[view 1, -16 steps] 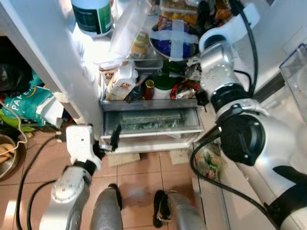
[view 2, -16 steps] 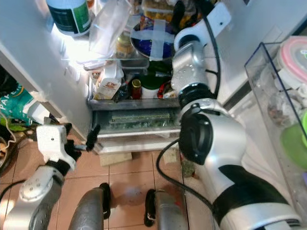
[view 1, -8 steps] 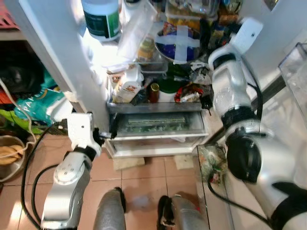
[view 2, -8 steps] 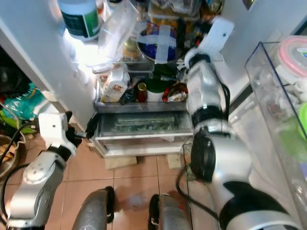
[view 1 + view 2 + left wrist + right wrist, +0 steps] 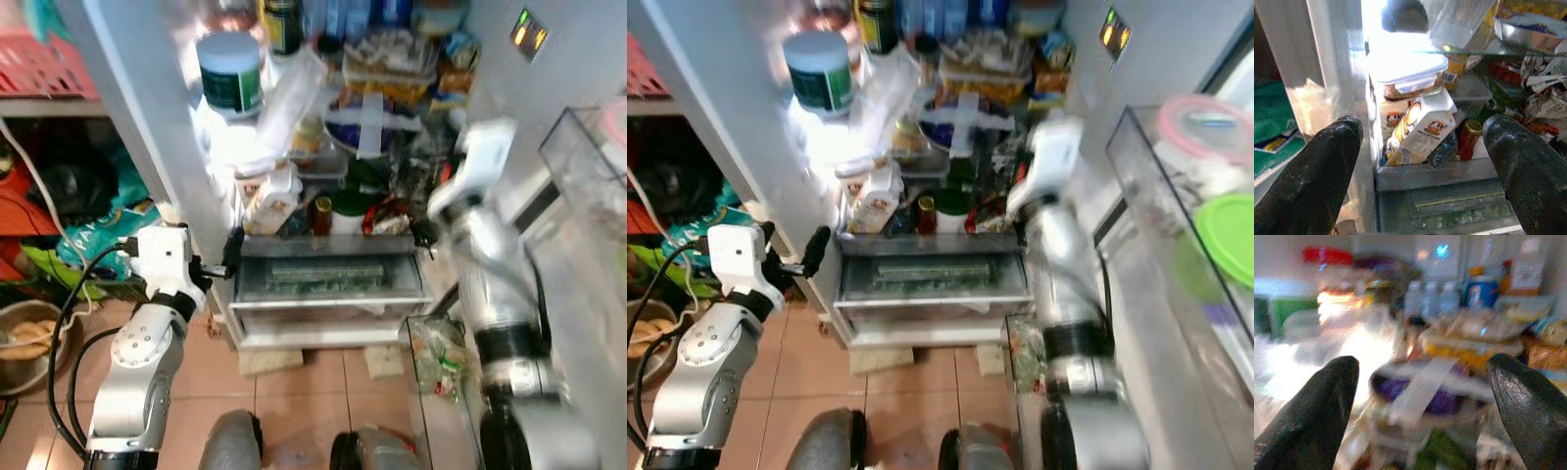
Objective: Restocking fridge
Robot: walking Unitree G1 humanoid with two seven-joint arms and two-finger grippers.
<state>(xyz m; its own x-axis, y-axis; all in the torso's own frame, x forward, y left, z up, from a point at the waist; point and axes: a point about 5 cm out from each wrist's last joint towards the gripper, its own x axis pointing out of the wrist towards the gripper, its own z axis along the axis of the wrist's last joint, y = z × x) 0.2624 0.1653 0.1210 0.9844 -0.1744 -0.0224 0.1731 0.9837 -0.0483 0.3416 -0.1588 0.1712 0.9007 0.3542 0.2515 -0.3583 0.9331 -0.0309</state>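
The fridge stands open with crowded shelves. A blue bowl (image 5: 367, 122) taped with a white cross sits on the glass shelf, and a white jar with a green label (image 5: 230, 78) stands above it to the left. A tilted milk carton (image 5: 1418, 129) and a gold-capped bottle (image 5: 1467, 137) rest above the clear crisper drawer (image 5: 328, 279). My left gripper (image 5: 1425, 171) is open and empty, at the drawer's left end beside the wall edge. My right gripper (image 5: 1422, 396) is open and empty, held up before the taped bowl; its arm (image 5: 490, 255) is blurred.
The white fridge side wall stands at the left. Bags (image 5: 98, 235), cables and a bowl (image 5: 24, 338) lie on the tiled floor to the left. A clear bin (image 5: 1176, 196) with pink-lidded and green-lidded containers is at the right. A bag of greens (image 5: 436, 352) lies low at the right.
The camera has tilted up, bringing higher shelves into view. My right arm has drawn back from the shelves. My left gripper stays by the drawer's left end, still open.
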